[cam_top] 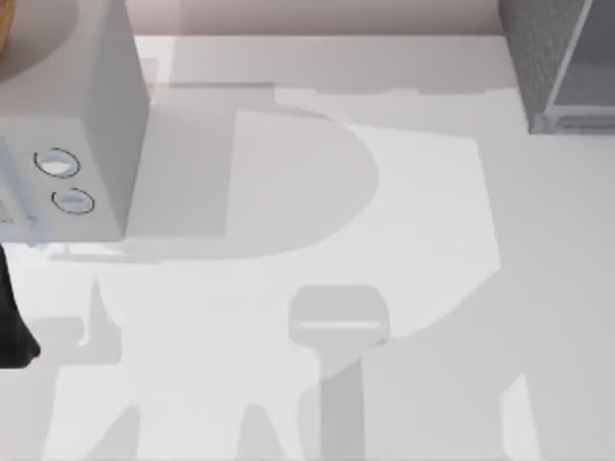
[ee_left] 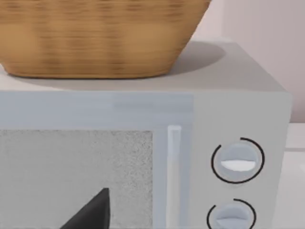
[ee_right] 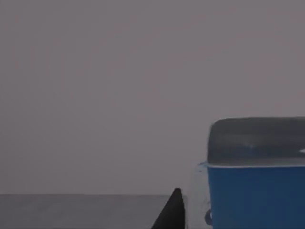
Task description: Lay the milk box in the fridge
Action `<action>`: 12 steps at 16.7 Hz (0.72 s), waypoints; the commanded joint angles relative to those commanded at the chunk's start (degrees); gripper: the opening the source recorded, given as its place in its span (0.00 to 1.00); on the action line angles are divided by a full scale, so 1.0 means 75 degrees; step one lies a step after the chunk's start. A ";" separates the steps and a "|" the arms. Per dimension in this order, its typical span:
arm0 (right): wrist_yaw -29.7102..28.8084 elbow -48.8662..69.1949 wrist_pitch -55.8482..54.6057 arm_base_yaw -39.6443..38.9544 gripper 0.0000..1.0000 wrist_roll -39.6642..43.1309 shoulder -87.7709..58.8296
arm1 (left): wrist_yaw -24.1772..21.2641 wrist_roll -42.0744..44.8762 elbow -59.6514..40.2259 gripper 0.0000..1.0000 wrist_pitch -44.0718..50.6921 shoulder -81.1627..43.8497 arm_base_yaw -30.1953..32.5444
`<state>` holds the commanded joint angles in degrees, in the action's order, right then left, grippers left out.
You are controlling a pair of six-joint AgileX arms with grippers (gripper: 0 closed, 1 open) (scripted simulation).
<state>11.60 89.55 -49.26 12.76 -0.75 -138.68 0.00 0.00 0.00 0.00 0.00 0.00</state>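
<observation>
White tabletop [cam_top: 404,240] stretches pale and shadow-streaked under the overhead camera, with a pinkish wall running along its far edge. At the table's left stands a light-grey appliance [cam_top: 82,125] with two round dials [cam_top: 58,163] on its face; the left wrist view shows a woven basket [ee_left: 100,38] resting on its top and a speckled window panel beside the dials. In the far right corner sits the fridge [cam_top: 557,67], its dark speckled side wall and paler inner panels showing from above.

Left arm [cam_top: 14,327] appears as a dark shape at the table's left edge, just in front of the dialled appliance. One dark fingertip [ee_left: 93,212] of the left gripper points toward the appliance's window; whether its jaws are apart or closed cannot be told, and nothing shows between them.

Seen from the right wrist, the milk box [ee_right: 257,183], blue with a pale grey upper part, stands close before a plain grey surface, with a single dark fingertip [ee_right: 171,212] of the right gripper just beside it. Whether the right gripper grips the carton cannot be told.
</observation>
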 joint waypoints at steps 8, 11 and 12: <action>-0.0050 0.0330 0.0257 -0.0044 0.08 -0.0008 -0.0118 | 0.0000 0.0000 0.0000 1.00 0.0000 0.0000 0.0000; -0.0050 0.0330 0.0257 -0.0044 0.30 -0.0008 -0.0118 | 0.0000 0.0000 0.0000 1.00 0.0000 0.0000 0.0000; -0.0050 0.0330 0.0257 -0.0044 0.38 -0.0008 -0.0118 | 0.0000 0.0000 0.0000 1.00 0.0000 0.0000 0.0000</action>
<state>11.23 92.02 -47.33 12.43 -0.81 -139.57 0.00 0.00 0.00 0.00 0.00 0.00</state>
